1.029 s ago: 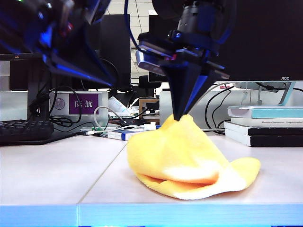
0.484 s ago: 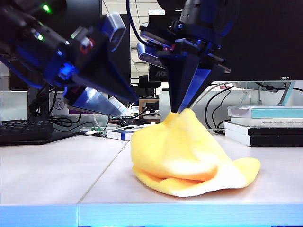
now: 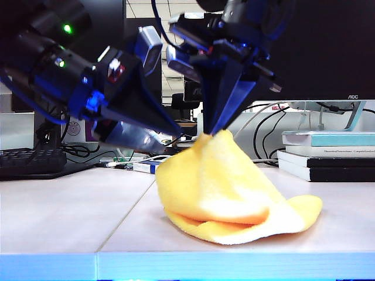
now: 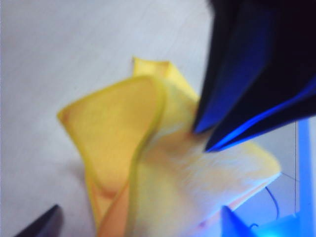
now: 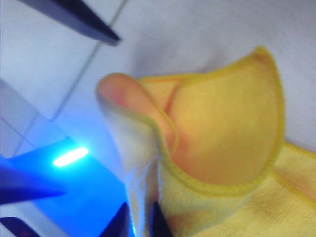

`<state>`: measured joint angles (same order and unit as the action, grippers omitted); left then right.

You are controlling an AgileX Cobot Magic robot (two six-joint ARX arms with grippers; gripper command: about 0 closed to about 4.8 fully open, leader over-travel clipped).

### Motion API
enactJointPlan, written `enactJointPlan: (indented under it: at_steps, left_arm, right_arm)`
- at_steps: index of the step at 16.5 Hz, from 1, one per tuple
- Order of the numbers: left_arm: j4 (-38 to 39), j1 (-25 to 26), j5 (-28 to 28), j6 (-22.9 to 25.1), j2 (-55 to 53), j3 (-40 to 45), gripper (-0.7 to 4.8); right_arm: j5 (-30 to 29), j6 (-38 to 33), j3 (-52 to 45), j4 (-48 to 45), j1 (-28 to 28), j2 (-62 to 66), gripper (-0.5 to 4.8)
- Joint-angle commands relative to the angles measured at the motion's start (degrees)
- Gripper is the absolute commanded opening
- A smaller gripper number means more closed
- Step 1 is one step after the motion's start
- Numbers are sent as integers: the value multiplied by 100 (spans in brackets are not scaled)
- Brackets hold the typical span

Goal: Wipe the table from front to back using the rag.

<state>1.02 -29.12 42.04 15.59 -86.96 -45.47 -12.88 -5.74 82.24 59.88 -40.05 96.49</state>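
Observation:
The yellow rag (image 3: 234, 193) lies bunched on the pale table (image 3: 58, 205), with one corner pulled up into a peak. My right gripper (image 3: 214, 133) points straight down and is shut on that peak. In the right wrist view a fold of the rag (image 5: 222, 128) is pinched between its dark fingertips (image 5: 159, 223). My left gripper (image 3: 170, 140) comes in slanting from the left, open, with its tips just beside the peak. In the left wrist view the rag (image 4: 123, 128) lies between the widely spread left gripper (image 4: 140, 222), and the right gripper (image 4: 202, 133) shows above it.
A stack of books (image 3: 328, 155) lies at the back right, under a monitor (image 3: 328, 52). A keyboard (image 3: 29, 161) sits at the back left, with a small white-and-blue box (image 3: 149, 167) and cables behind the rag. The light blue front edge (image 3: 187, 266) runs along the near side.
My left arm has swung down from the upper left to the rag's peak with its jaws now open. The right gripper has kept its hold and drawn the peak slightly left.

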Motion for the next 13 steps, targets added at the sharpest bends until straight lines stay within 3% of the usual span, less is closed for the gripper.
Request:
enactJointPlan:
  at_steps: [1,7,9,10,13]
  left_arm:
    - [-262,-9,98,26,-107,2,366]
    - [-717,-9,236,7,-212,2,312]
    - [-756,-9,243,7,-238,2,173]
    - [-754,-9,328,9,-273,2,131]
    - [-782,-9,367,11,-380,2,108]
  right_arm:
    - [-133,-2,22,-72,72,-181,62]
    - [-531,0,20,-144,92,-254,52]
    - [-531,2,22,-164,90,-262,52]
    - [-535,0,22,-162,90,-262,52]
    - [-577,11,22,-160,90,-278,53]
